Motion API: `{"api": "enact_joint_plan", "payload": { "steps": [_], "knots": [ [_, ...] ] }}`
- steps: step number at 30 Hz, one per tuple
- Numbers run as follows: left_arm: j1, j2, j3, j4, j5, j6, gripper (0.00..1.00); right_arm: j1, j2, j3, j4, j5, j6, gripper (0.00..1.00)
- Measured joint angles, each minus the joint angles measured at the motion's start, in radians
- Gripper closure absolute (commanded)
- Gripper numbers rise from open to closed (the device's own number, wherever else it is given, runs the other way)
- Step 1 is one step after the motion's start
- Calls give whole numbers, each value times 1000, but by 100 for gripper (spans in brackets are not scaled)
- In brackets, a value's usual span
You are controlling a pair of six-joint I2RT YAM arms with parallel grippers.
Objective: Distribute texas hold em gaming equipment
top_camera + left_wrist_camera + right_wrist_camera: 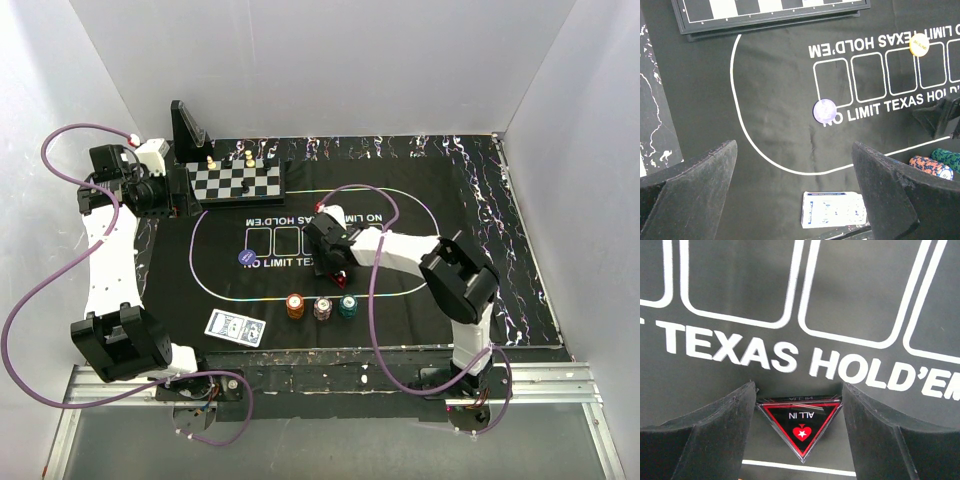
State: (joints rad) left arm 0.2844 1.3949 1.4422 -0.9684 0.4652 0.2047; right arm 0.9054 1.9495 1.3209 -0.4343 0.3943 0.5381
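The red triangular "ALL IN" marker (801, 422) sits between the fingers of my right gripper (799, 386), its two upper corners touching both fingers, so the gripper is shut on it. From above, that gripper (338, 268) is over the middle of the black Texas Hold'em mat (420, 250). Orange (294, 306), white-pink (322, 309) and teal (347, 306) chip stacks stand in a row just in front of it. A blue disc (825, 110) and a yellow disc (919, 45) lie on the mat's printing. The blue-backed cards (834, 209) lie near the front edge. My left gripper (795, 200) hangs open and empty, high above the left edge of the table.
A black-and-white chessboard (237, 181) with a few pieces stands at the back left, right beside my left wrist. A black upright stand (186, 128) rises behind it. White walls close in the table on three sides.
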Motion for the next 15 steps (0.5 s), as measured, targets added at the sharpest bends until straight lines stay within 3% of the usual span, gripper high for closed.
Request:
{"api": "enact_joint_plan", "payload": {
  "steps": [8, 15],
  "knots": [
    [0, 0, 13, -5, 4, 1, 0, 0, -179, -242, 18, 77, 128, 27],
    [1, 0, 20, -11, 6, 1, 0, 0, -224, -278, -61, 130, 178, 25]
  ]
}}
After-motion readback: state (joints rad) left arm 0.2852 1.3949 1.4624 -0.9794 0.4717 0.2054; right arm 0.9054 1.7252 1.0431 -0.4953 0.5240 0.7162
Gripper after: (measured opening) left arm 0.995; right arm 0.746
